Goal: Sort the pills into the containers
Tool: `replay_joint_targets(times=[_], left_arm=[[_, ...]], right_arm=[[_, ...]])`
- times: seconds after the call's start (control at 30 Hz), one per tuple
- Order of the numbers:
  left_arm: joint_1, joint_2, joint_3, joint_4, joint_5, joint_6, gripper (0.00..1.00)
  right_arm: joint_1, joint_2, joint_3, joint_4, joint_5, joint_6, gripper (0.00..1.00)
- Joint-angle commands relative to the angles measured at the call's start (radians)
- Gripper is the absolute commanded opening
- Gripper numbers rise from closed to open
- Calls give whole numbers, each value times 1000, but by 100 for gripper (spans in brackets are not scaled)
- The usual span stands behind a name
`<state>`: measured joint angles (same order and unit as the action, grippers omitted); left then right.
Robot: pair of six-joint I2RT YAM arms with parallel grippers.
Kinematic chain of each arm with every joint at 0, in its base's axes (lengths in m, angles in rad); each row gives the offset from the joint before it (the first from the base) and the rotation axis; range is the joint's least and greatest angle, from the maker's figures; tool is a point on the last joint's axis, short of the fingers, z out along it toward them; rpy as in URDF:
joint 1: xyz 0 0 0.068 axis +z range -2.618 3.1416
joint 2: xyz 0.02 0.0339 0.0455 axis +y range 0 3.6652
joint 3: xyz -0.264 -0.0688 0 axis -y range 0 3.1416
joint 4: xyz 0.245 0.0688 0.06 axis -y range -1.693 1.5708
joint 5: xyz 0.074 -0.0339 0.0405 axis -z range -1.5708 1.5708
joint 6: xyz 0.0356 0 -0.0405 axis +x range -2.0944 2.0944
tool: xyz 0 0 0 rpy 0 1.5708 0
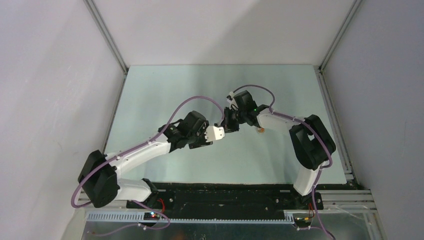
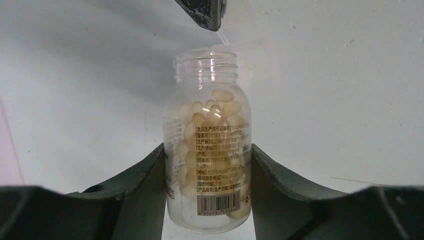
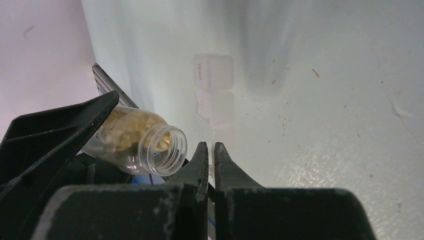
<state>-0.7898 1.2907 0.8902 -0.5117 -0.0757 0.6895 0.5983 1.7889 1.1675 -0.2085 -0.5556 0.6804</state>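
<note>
Entry: pills (image 2: 220,107). Pale yellow ovals, all inside the clear bottle (image 2: 207,165), whose mouth is uncapped. We judge them light, smooth and apt to roll. They look too small to pinch, so they are better poured by tipping the bottle.

Bottle: rigid, slick plastic. The left gripper (image 2: 207,150) is clamped around its labelled body.

Right gripper (image 3: 210,150): jaws together just beside the bottle's mouth. We see the end of the pill box held.

Pill box (image 3: 214,90): held off the bench (image 3: 325,100) by the right gripper, close to the bottle's mouth. We see it in both wrist views. Only the left wrist view shows the bottle's label and fill level.
</note>
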Motion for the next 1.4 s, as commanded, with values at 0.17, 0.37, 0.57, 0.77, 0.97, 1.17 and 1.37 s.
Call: replay_joint_targets(times=[0.17, 0.37, 0.57, 0.77, 0.97, 1.17, 1.37], left_arm=[[-8, 40, -22, 56, 22, -8, 0], [-8, 65, -35, 73, 39, -18, 0], [-8, 83, -49, 83, 47, -25, 0], [-8, 112, -50, 82, 45, -33, 0], [-8, 145, -36, 68, 20, -40, 0], [-8, 166, 2, 33, -8, -63, 0], [-9, 183, 37, 1, -16, -65, 0]], right_arm=[[-10, 31, -52, 119, -15, -9, 4], [-9, 53, -60, 129, 5, -29, 5], [-13, 66, -60, 153, 13, -44, 6], [-14, 76, -60, 162, 9, -43, 8], [-15, 85, -59, 150, 9, -44, 14], [-15, 96, -60, 143, 1, -46, 18], [-14, 100, -60, 138, 0, -46, 24]])
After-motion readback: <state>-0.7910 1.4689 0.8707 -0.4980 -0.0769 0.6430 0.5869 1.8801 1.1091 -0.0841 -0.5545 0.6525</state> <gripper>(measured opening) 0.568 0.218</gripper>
